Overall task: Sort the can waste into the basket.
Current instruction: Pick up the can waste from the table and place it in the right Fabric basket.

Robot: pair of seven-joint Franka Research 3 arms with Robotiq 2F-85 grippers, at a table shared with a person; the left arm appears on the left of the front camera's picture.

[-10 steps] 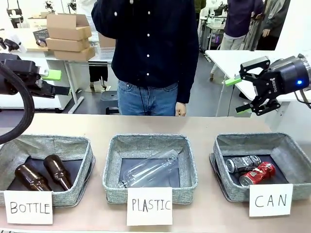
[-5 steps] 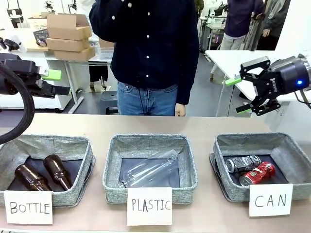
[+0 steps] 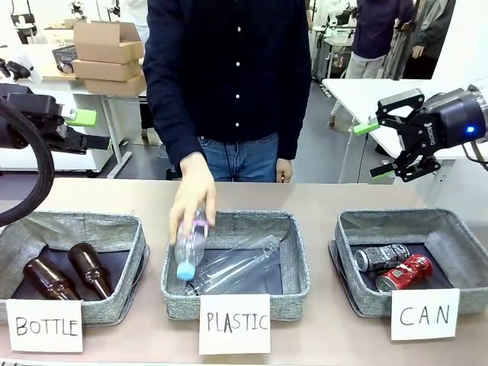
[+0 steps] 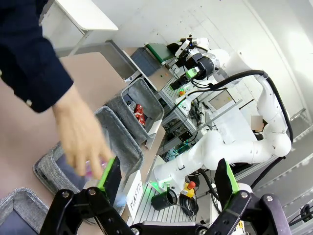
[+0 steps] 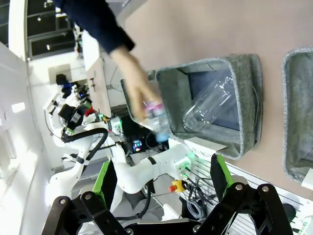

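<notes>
- Both cans lie inside the CAN basket at the lower right of the front view: the black can nearer the middle of it, the red can just below and touching or nearly touching it.
- No other can shows on the tabletop, so the sorting looks done as far as cans go; I judge nothing is left but to hold clear.
- The right claw hangs at the upper right, above and behind the CAN basket, its green-padded fingers spread and holding nothing.
- The left claw sits at the far left edge of the front view, high off the tabletop; its wrist view shows the fingers wide apart and empty.
- In the middle, the person's hand lowers a clear bottle with a blue cap into the PLASTIC basket, where another clear bottle already lies.
- The BOTTLE basket at lower left holds two brown bottles.
- Nothing blocks the CAN basket; the person's arm reaches only over the centre, well apart from either claw.
</notes>
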